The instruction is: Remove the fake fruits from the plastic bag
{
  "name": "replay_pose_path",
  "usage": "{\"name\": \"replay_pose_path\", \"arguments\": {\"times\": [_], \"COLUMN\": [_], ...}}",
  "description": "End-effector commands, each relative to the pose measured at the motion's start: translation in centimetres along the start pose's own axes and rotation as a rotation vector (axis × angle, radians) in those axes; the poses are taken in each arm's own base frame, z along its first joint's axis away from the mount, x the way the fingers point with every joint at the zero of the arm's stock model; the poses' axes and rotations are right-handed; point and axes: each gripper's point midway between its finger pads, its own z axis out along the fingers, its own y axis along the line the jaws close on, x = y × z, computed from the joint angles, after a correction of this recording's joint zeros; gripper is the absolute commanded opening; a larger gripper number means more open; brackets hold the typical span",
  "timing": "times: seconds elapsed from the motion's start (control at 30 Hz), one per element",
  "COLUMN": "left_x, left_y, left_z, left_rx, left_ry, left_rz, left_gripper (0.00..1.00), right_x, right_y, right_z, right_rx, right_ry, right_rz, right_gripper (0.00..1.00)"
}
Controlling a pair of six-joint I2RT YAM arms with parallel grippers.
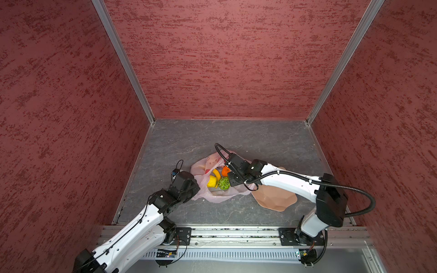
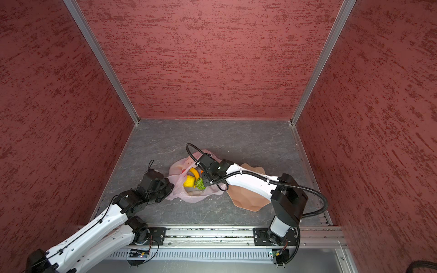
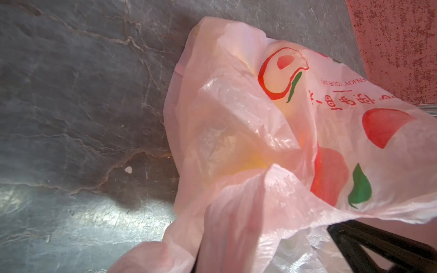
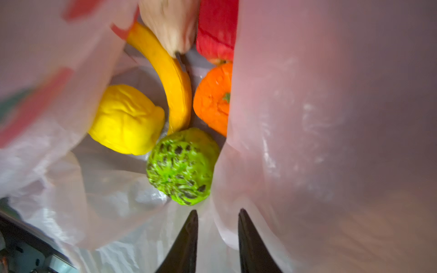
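The left gripper point(image 1: 196, 189) pinches the left rim of the plastic bag point(image 1: 201, 168) mid-table, while the right gripper point(image 4: 218, 219), jaws parted over the fake fruits point(image 1: 212, 181) inside, may nip loose film instead of the green lattice ball point(image 4: 182, 165)

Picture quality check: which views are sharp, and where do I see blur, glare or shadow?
Both top views: sharp, evenly lit. Left wrist view: the plastic bag is crisp, with glare on the table and a dark shadow beside the bag. Right wrist view: the green lattice ball and lemon are fairly sharp; the near bag film and the cream piece are smeared.
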Motion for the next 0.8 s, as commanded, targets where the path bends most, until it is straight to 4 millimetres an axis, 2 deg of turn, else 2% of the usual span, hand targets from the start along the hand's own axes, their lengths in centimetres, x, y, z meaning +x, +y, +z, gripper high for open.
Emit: {"name": "replay_pose_path", "arguments": {"times": [0.0,0.13,0.3,0.43,0.57,0.77], "left_x": [-0.4,-0.2,-0.5,-1.1,-1.3,-1.0], "left_y": [0.5,0.5,0.2,-0.6,-1.0,-0.5], "left_z": [0.1,0.4,0.7,0.3,-0.2,-0.2], "left_rx": [-0.017,-0.013,-0.004,0.024,0.042,0.034], "left_ry": [-0.046,-0.046,-0.060,-0.085,-0.091,-0.084], "left_rz": [-0.019,-0.018,-0.027,-0.035,-0.034,-0.038], "left_gripper": [0.00,0.00,0.00,0.00,0.00,0.00], "right_x": [-1.0,-1.8,-2.1,-2.2,-2.2,-2.1], "right_y": [-0.5,0.7,3.0,4.0,3.9,5.0], "right_z": [-2.1,-2.7,-2.4,-1.0,0.8,2.6], "right_rx": [0.033,0.007,-0.055,-0.072,-0.047,-0.086], "right_ry": [-0.045,-0.075,-0.093,-0.087,-0.089,-0.078], "right_rz": [0.022,0.014,-0.024,-0.064,-0.076,-0.080], "right_gripper": [0.36,0.40,0.46,0.51,0.59,0.67]}}
